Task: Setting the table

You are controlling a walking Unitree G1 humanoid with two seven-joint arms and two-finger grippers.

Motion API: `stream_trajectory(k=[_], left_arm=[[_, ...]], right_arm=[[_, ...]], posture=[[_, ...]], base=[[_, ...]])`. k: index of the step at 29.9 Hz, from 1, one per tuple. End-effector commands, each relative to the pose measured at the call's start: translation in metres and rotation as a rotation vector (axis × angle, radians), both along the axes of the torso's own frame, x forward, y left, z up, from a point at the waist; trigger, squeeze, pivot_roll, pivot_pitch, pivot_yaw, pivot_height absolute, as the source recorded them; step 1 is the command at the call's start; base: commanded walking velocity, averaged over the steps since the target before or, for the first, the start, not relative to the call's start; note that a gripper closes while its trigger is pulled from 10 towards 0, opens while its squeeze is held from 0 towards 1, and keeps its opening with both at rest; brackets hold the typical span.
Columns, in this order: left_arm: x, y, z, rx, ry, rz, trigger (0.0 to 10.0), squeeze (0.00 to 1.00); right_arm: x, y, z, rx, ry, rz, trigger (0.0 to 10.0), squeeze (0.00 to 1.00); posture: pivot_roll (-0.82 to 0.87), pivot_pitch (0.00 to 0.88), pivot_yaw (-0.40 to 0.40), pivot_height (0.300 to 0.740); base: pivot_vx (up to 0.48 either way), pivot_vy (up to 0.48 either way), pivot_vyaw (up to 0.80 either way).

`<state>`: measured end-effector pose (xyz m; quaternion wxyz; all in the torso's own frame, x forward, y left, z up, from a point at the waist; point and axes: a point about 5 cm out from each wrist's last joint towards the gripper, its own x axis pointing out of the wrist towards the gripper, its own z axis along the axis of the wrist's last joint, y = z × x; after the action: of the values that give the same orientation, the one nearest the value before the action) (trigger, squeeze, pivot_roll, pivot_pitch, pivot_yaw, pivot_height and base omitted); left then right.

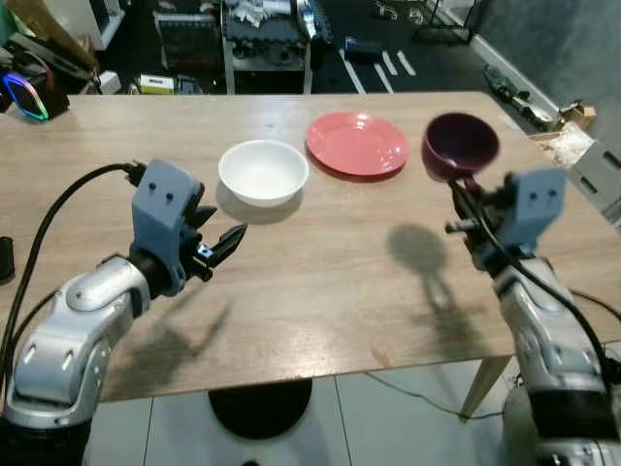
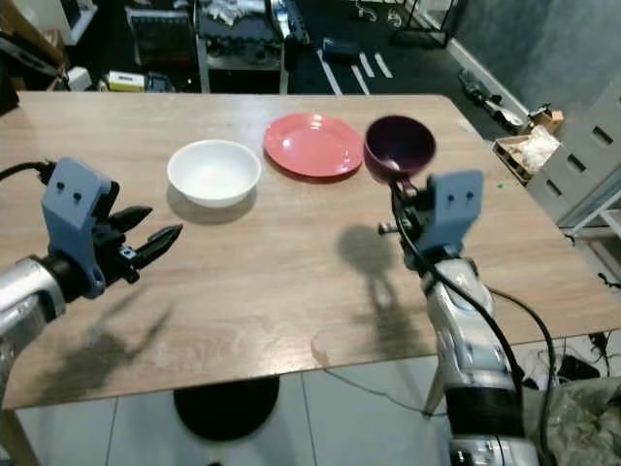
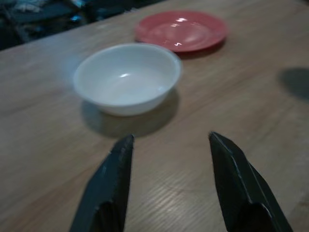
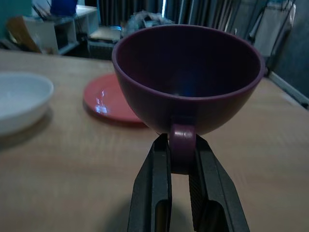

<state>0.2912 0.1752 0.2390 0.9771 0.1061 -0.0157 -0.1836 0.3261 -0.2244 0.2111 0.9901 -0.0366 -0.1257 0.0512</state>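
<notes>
A light wooden table point(image 1: 320, 291) carries a white bowl point(image 1: 263, 172) and, just beside it toward the robot's right, a flat red plate point(image 1: 357, 143) — the two sit close together but apart, both on the far half of the tabletop. The right gripper point(image 4: 181, 159) holds a dark purple cup point(image 1: 460, 146) in the air, its two black fingers pinched on the cup's small handle, one finger on each side, with the cup upright and its mouth open to the top. The cup hangs above the table just to the right of the red plate, and its shadow point(image 1: 419, 248) falls on the bare wood nearer the robot. The left gripper point(image 3: 169, 145) hovers low over the table on the robot's left, its fingers spread wide with nothing between them, pointing toward the white bowl, which lies a little way ahead of the fingertips. Beyond the far edge of the table the floor is dark and cluttered — a metal shelf rack point(image 1: 267, 39) with assorted items stands there.
</notes>
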Motion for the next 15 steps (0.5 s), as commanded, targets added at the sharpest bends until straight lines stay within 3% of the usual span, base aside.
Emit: stream_trajectory(k=[1,2,7,8,15], left_arm=[[0.001,0.005,-0.008,0.016,0.003,0.107,10.0,0.00],[0.002,0.006,-0.010,0.016,-0.001,0.145,10.0,0.00],[0.000,0.002,-0.014,0.001,0.017,0.119,10.0,0.00],[0.002,-0.003,-0.015,-0.042,0.029,0.106,10.0,0.00],[0.014,-0.008,-0.020,-0.064,0.032,0.175,10.0,0.00]], right_arm=[[-0.008,-0.008,-0.004,0.020,0.020,-0.028,10.0,0.00],[-0.013,-0.011,-0.009,0.019,0.036,-0.037,10.0,0.00],[-0.028,-0.009,-0.025,0.003,0.074,-0.029,10.0,0.00],[-0.036,-0.011,-0.035,0.011,0.121,-0.051,10.0,0.00],[-0.034,-0.013,-0.038,0.099,0.135,-0.128,10.0,0.00]], posture=[[0.01,0.028,0.012,0.740],[0.01,0.021,0.016,0.740],[0.00,0.012,0.019,0.740],[-0.01,0.006,0.024,0.740],[-0.03,0.000,0.024,0.740]], base=[[0.000,0.000,0.00],[0.000,0.000,0.00],[0.000,0.000,0.00],[0.000,0.000,0.00],[0.000,0.000,0.00]])
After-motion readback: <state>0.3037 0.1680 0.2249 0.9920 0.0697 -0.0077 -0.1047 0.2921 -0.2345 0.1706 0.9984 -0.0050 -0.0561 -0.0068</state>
